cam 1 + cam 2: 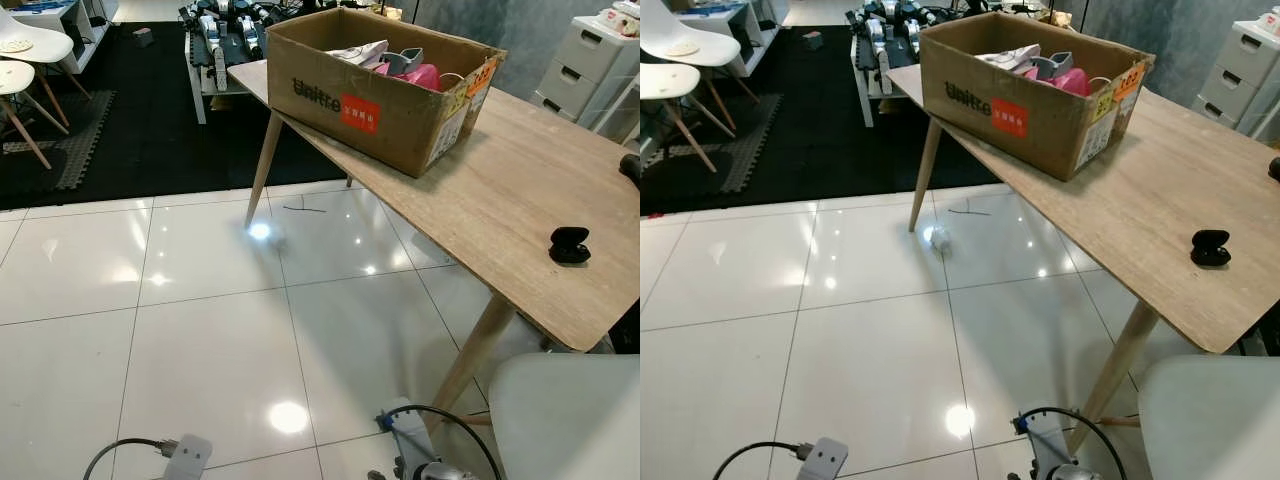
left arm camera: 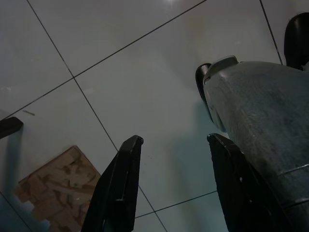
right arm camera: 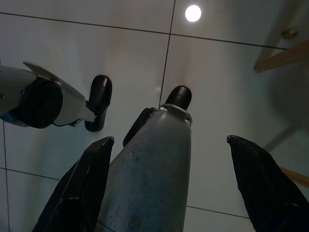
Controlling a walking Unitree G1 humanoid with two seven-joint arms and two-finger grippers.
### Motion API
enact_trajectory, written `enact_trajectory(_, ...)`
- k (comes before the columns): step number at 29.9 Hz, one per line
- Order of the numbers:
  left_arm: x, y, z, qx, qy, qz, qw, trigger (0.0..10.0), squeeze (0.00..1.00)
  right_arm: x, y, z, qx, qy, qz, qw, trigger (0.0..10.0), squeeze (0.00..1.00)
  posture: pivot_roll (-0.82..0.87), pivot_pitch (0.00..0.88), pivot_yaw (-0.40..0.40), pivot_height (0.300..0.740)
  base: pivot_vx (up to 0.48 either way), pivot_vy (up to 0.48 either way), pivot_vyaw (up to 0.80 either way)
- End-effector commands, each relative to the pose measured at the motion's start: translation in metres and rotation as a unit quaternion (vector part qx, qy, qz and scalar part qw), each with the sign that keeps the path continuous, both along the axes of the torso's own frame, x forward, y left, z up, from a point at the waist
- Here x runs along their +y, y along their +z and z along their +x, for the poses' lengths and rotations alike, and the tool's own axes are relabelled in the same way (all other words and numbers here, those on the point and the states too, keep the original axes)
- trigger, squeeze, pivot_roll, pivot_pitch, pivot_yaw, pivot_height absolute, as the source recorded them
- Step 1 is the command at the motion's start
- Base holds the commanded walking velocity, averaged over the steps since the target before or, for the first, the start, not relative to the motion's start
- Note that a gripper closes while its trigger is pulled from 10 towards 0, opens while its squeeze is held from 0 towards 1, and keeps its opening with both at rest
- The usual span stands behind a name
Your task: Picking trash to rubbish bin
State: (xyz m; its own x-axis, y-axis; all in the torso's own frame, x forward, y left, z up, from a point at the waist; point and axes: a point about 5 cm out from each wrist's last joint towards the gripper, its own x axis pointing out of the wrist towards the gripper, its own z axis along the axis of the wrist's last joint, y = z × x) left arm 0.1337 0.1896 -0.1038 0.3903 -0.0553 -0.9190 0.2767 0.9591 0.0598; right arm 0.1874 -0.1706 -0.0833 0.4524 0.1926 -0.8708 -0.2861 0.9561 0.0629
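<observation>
Your left tool [image 2: 171,186] hangs with its fingers spread apart over the white floor tiles [image 1: 200,330], holding nothing; your right tool [image 3: 171,188] also hangs spread wide and empty, beside the robot's grey leg [image 3: 149,174]. Ahead of you a small crumpled white scrap of trash [image 1: 939,239] lies on the floor just by the desk leg [image 1: 925,165]; the wooden desk [image 1: 520,190] carries a cardboard box [image 1: 375,95] and a small black case [image 1: 569,245], and a white chair [image 1: 565,415] stands near its closest corner.
</observation>
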Motion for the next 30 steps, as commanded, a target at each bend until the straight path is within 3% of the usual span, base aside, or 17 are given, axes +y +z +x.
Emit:
enact_trajectory(1, -0.0211, -0.0038, -0.0057, 0.014, -0.013, -0.032, 0.999, 10.0, 0.00, -0.0005, -0.0011, -0.0022, 0.006, 0.000, -0.002, 1.000, 10.0, 0.00, 0.07, 0.049, -0.026, 0.740, 0.000, 0.000, 0.00)
enact_trajectory(30, -0.0222, -0.0038, -0.0051, 0.010, 0.007, -0.039, 0.999, 10.0, 0.00, -0.0022, -0.0009, -0.0021, 0.006, -0.003, -0.002, 1.000, 10.0, 0.00, 0.07, 0.057, -0.035, 0.740, 0.000, 0.000, 0.00)
